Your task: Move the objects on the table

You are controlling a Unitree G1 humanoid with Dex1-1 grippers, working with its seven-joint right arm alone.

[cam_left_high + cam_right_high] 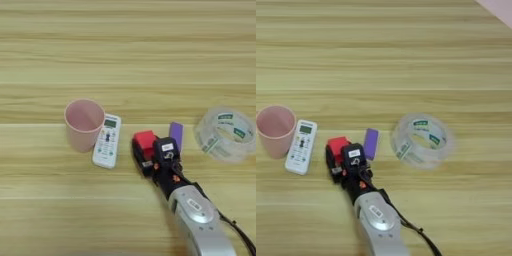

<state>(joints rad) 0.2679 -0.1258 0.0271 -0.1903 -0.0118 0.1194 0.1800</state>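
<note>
Wood-grain counter (125, 50): cup (83, 122) and remote (107, 140) at 9 o'clock, bar (176, 136) and tape (226, 134) at 3. Pincer (148, 150) grips the cube (145, 139) at centre; grasp step, judged. Next: lift clear of the bar.
</note>
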